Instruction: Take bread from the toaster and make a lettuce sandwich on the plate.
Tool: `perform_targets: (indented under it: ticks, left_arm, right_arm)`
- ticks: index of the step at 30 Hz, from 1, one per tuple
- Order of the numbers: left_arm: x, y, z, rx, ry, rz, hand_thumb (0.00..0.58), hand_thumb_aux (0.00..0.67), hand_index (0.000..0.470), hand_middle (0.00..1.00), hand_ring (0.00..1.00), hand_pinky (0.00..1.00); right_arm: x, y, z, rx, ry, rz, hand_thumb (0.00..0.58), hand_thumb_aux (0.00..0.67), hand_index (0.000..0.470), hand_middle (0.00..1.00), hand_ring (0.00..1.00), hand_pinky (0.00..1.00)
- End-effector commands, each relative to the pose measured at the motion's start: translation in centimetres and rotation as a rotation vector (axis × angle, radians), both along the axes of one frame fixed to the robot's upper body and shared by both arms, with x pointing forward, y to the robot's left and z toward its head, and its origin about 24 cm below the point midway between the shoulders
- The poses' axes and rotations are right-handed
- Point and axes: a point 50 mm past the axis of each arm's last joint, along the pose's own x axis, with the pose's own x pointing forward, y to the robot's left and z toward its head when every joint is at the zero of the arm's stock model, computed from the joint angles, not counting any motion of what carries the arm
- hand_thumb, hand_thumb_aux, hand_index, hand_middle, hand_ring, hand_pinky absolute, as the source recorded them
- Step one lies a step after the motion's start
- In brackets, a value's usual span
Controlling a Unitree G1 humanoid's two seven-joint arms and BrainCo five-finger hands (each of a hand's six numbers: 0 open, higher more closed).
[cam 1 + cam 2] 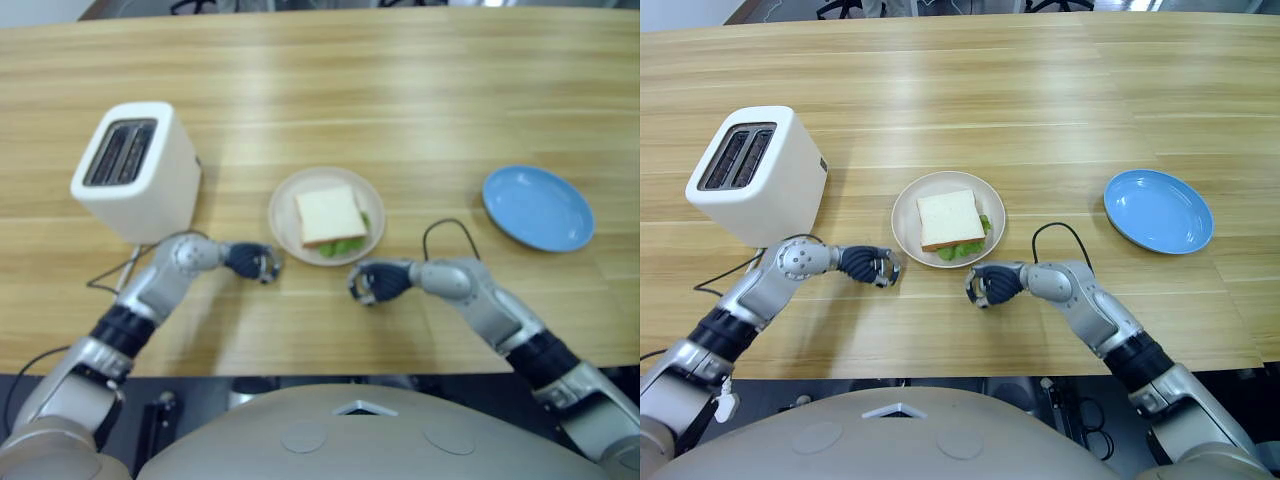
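Bread first, since that's the fiddly bit: the top slice (948, 218) looks soft and really light, so I'd guess it dents if pinched hard; better to take it by two opposite edges with a gentle squeeze. The lettuce (962, 250) under it is floppy and probably a bit slick, so the slice could skate off if pushed sideways.

Looks-wise it's a pale square slice with a thin tan crust, sitting a little crooked; green leaf pokes out along its near and right edges. Can't tell from here whether there's a second slice underneath. The whole sandwich (332, 220) sits in the middle of the cream plate (903, 212), mid-tabletop (990, 110).

The toaster (760, 175) is off to the left and both slots look dark and empty, so I'd say the job is pretty much done.

The left hand (868, 266) is just off the plate's near-left rim; fingers curled in, holding nothing. The right hand (992, 284) is just off the near-right rim; same deal, curled and empty. A blue plate (1158, 210) sits well apart on the right; a dark cable (1060, 232) loops near the right wrist.
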Motion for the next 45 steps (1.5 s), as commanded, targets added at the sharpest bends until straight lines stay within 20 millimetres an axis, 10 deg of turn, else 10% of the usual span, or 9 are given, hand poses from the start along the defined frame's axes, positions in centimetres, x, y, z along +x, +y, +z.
perform_targets:
  ticks: [1,21,22,23,24,25,36,45]
  left_arm:
    - [0.7,-0.9,-1.2,0.024,-0.011,-0.02,0.58,0.67,0.46,1.0,1.0,1.0]
    - [9.1,-1.4,-0.2,0.118,-0.417,0.195,0.574,0.604,0.415,1.0,1.0,1.0]
    - [9.1,-1.1,-0.2,0.132,-0.424,0.186,0.466,0.373,0.256,0.85,0.85,0.85]
    - [9.0,-0.9,-0.2,0.145,-0.426,0.167,0.301,0.205,0.141,0.6,0.6,0.6]
    - [8.7,-0.6,-0.3,0.149,-0.416,0.146,0.301,0.205,0.141,0.6,0.6,0.6]
    - [8.3,-0.3,-0.4,0.14,-0.389,0.131,0.0,0.0,0.0,0.0,0.0,0.0]
    - [3.7,0.2,7.3,-0.681,-0.489,0.431,0.0,0.0,0.0,0.0,0.0,0.0]
    - [3.1,0.1,2.3,-1.115,-0.409,0.922,0.0,0.0,0.0,0.0,0.0,0.0]
  right_arm:
    - [1.4,-1.0,-1.5,-0.083,-0.031,-0.061,0.58,0.67,0.46,1.0,1.0,1.0]
    - [9.7,-1.5,-2.0,-0.14,-0.486,-0.249,0.58,0.67,0.46,0.96,0.96,0.96]
    - [9.6,-1.6,-1.9,-0.138,-0.499,-0.247,0.58,0.657,0.451,0.4,0.4,0.4]
    - [9.5,-1.8,-1.8,-0.134,-0.513,-0.243,0.511,0.439,0.301,0.0,0.0,0.0]
    - [9.4,-2.0,-1.6,-0.124,-0.524,-0.24,0.511,0.439,0.301,0.0,0.0,0.0]
    - [9.2,-2.2,-1.3,-0.107,-0.532,-0.24,0.0,0.0,0.0,0.0,0.0,0.0]
    - [5.9,-5.5,4.3,0.618,-0.433,-0.588,0.0,0.0,0.0,0.0,0.0,0.0]
    - [5.4,-5.2,3.0,1.12,-0.322,-0.969,0.0,0.0,0.0,0.0,0.0,0.0]
